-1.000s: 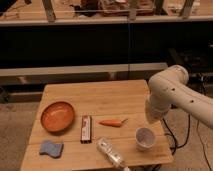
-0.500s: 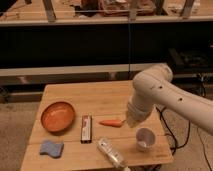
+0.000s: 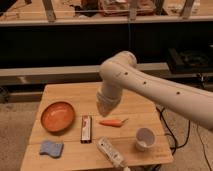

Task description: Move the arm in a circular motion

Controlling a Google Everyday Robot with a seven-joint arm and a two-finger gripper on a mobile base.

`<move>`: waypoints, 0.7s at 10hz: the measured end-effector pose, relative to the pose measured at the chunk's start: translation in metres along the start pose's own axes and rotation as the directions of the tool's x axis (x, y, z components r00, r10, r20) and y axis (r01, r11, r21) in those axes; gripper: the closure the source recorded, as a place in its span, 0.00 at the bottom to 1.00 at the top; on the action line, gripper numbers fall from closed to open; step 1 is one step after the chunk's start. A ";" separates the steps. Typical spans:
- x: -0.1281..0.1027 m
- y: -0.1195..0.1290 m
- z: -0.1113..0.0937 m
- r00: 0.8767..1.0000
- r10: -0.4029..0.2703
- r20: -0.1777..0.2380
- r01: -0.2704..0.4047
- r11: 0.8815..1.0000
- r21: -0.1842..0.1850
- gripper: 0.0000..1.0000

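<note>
The arm (image 3: pixel 150 86) comes in from the right, gripper (image 3: pixel 107 106) hanging over the table (image 3: pixel 65 95) by the carrot (image 3: pixel 112 122). It's closed.

Wooden table (image 3: pixel 65 95) in a warmly lit workroom, dark shelving behind
The table stands on a speckled grey floor (image 3: pixel 14 125); behind the table a pale ledge (image 3: pixel 50 72) runs under black panels (image 3: pixel 60 45), black cables (image 3: pixel 172 131) trail right of the table, and the gripper (image 3: pixel 107 106) hangs over the table's middle
</note>
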 end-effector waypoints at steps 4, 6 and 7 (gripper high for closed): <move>0.055 -0.069 0.011 0.997 -0.026 -0.075 0.026 1.000 -0.010 1.00; 0.078 -0.064 0.016 0.994 0.029 -0.101 -0.031 0.999 -0.017 1.00; 0.093 -0.051 0.017 0.991 0.070 -0.110 -0.073 0.997 -0.022 1.00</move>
